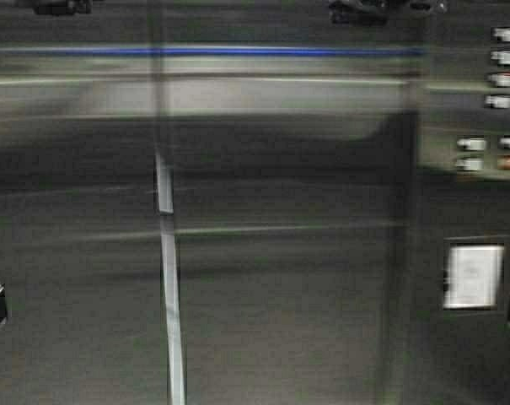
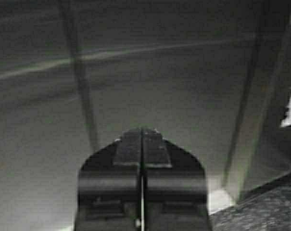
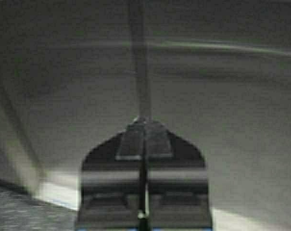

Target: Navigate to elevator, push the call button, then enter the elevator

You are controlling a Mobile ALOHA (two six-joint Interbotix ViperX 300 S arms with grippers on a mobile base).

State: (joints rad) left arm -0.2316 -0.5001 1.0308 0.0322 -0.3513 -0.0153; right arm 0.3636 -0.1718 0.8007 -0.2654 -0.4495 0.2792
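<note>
Steel elevator (image 1: 280, 253) wall ahead, button panel (image 1: 491, 126) right

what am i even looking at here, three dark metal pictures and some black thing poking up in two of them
A wheeled robot with two arms stands facing brushed-steel elevator panels. The high picture looks out from its frame: panel seam, a button panel with lit buttons on the right, a white notice below. The other two come from cameras on each wrist. The black shape is each arm's own gripper: left gripper, right gripper, fingers pressed together, holding nothing. Both point at the steel wall.
</note>
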